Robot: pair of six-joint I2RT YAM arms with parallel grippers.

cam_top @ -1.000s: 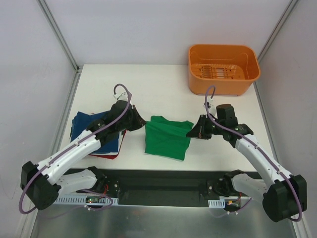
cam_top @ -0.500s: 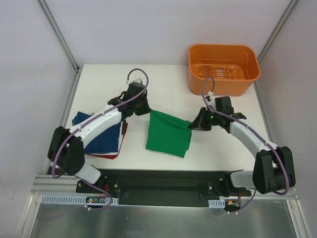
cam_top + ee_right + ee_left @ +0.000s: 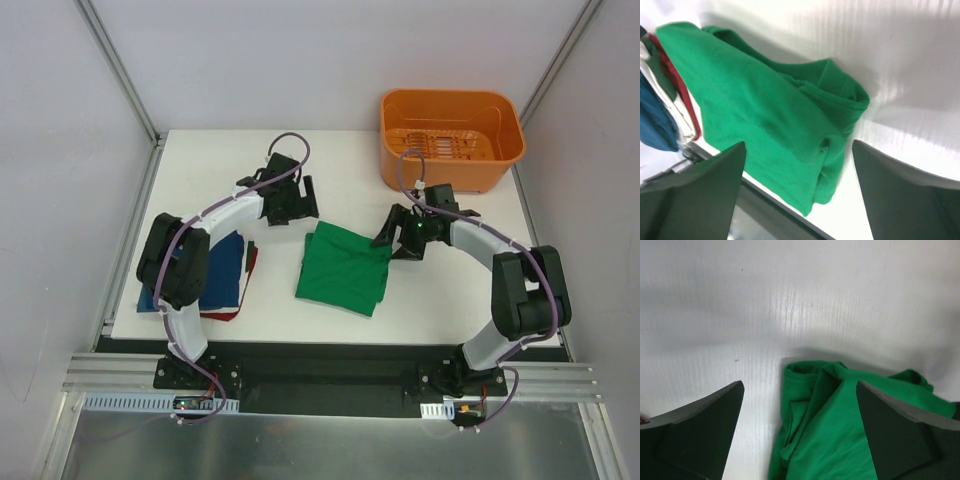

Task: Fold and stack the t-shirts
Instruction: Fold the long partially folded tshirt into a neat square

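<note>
T-shirts: five can be counted. The green tee (image 3: 340, 270) lies alone mid-table, folded into a rough, slightly skewed rectangle. Its flat layers are smooth, but its far edge is bunched. The left wrist view shows a rumpled corner with a rolled hem (image 3: 805, 369) there, and the right wrist view shows a thick doubled fold at the far right corner. It is bright, plain and short in the sleeve as far as can be told.

To its left, near but not touching, sits a stack. A navy tee (image 3: 222, 268) is on top, a red tee (image 3: 251, 262) shows only as an edge, and a white tee and a dark tee (image 3: 246, 250) show as thin strips. The left arm partly covers this stack.

Left gripper (image 3: 293, 214): its jaws are apart, just past the green tee's far left corner, clamped on nothing. Right gripper (image 3: 392, 243): its jaws are apart at the tee's far right corner, with cloth below them and nothing pinched.

There is one table (image 3: 340, 160) and one orange basket (image 3: 440, 176) at its far right corner, well apart from the tees. The two arms number two.
</note>
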